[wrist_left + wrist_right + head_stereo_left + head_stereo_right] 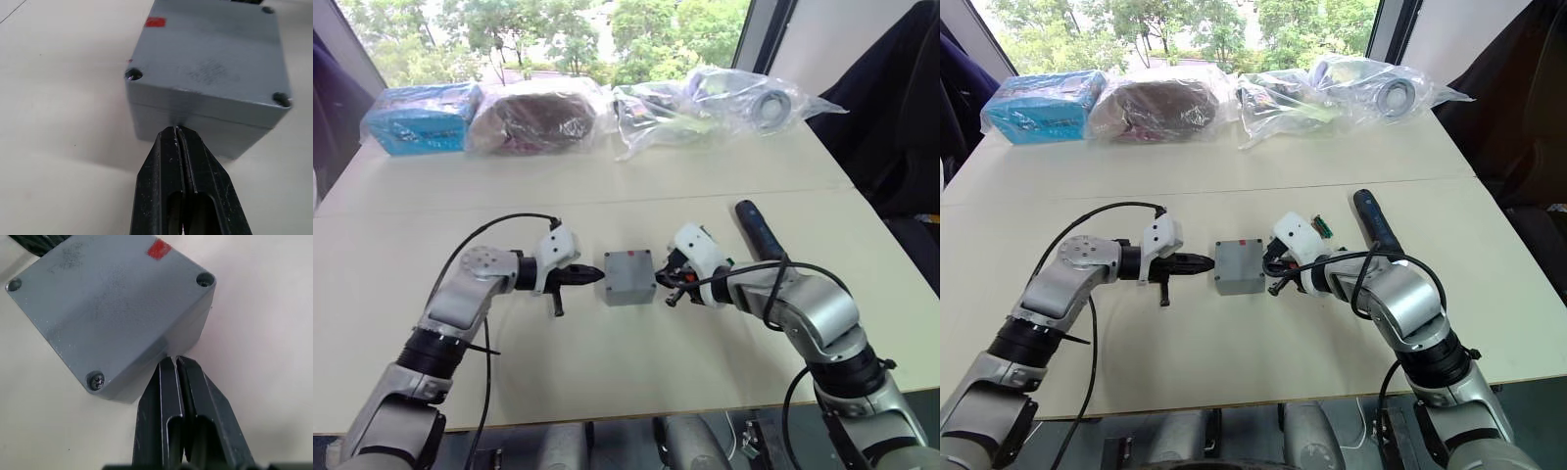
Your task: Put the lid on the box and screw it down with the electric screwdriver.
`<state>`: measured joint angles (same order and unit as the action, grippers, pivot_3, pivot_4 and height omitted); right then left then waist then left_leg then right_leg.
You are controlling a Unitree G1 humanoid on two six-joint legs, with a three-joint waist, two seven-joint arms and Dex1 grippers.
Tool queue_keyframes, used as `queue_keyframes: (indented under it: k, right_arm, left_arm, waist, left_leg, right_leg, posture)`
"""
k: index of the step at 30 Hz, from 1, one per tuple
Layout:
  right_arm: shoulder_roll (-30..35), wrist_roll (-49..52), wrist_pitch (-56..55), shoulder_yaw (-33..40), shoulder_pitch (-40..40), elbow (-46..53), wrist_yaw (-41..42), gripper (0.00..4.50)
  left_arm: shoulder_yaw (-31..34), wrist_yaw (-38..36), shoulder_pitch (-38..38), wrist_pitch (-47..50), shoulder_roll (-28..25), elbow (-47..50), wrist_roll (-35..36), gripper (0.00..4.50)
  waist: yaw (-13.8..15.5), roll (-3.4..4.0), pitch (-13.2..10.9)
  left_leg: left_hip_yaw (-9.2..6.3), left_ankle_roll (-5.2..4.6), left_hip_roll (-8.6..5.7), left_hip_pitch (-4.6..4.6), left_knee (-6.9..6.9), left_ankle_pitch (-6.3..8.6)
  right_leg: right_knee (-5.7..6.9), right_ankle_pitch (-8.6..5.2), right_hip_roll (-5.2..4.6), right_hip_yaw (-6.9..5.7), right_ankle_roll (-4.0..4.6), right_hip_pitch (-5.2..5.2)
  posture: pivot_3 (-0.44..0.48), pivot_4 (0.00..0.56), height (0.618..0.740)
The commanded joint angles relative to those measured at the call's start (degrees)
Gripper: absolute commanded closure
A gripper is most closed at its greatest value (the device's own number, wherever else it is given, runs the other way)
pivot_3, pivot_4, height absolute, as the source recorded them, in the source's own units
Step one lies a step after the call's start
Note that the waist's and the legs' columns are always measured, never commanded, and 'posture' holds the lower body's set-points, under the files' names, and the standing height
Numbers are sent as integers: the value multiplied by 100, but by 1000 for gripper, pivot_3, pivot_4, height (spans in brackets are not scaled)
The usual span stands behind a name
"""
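Lid [215,58] and box [195,120] sit together as one grey block in the middle of the pale table [607,186], the cover already seated on the housing with its small red mark [159,248] on the face turned up. One corner hole shows a screw head [96,380]; the other corner holes look dark, and I cannot tell whether screws sit in them.

Left gripper [592,276] has its two black fingers pressed together, holding nothing, the tips meeting the side wall of the box right at the seam under the lid. Right gripper [175,363] is likewise pinched closed and empty, its tips against the opposite side near a corner. My guess is the two arms are pushing the block from both sides to turn it on the table.

Beyond the right arm lies the electric screwdriver [759,230], flat on the table, apart from the box and untouched, so the screwing looks unfinished. Along the far edge by the window rest several clear plastic bags [724,103] and a blue packet [419,117].
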<state>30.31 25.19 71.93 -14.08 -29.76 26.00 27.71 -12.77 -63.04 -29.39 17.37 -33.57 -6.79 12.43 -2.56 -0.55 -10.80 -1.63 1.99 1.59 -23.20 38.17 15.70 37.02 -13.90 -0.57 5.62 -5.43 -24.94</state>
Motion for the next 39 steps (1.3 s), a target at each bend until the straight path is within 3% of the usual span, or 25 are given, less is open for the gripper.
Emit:
queue_keyframes:
  k: [1, 11, 17, 23, 31, 39]
  right_arm:
    - [-57, 413, 225, -16, -63, 562, 271, 4447]
    - [385, 623, 617, 239, -86, 938, 340, 4447]
    - [958, 316, 34, 395, -269, 541, 419, 4447]
    - [642, -81, -945, 261, -368, -330, 382, 4447]
    - [126, -426, -1581, -151, -351, -889, 503, 4447]
    - [129, -337, -1345, -252, -170, -518, 663, 4447]
  left_arm:
    - [-84, -5, -296, -329, 231, -135, -127, 4500]
    - [23, 99, -419, -665, 446, -623, -393, 4500]
    - [265, -229, -66, -572, -233, -256, -330, 4500]
    - [285, -831, 464, -77, -801, 590, 111, 4500]
    - [166, -546, 378, 235, -424, 804, 102, 4500]
    - [58, -351, -144, -111, -26, 109, -138, 4500]
  waist:
    - [0, 0, 0]
    - [-1, 0, 0]
    - [-55, 0, 0]
    - [-87, -2, -1]
    - [-79, -4, -2]
    - [-78, -5, -2]
  left_leg:
    - [-1, 0, 0, 0, 1, 0]
    - [-3, 0, -1, 0, 4, 0]
    - [1, 0, 1, 4, 3, 0]
    - [3, 0, 1, 3, 1, 0]
    - [3, 0, 0, 1, 3, 0]
    - [-1, 0, -1, 1, 4, 0]
  right_leg:
    - [3, 0, 0, 0, 0, -1]
    - [5, 0, 0, 0, -1, 0]
    - [6, 0, 0, 2, 0, -2]
    - [6, -1, -1, 2, 0, -2]
    - [6, -1, -2, 3, -2, -1]
    - [9, -1, 0, 1, -2, -1]
  posture:
    - [0, 150, 740]
    - [0, 150, 740]
    - [0, 150, 740]
    - [0, 150, 740]
    - [0, 150, 740]
    - [0, 150, 740]
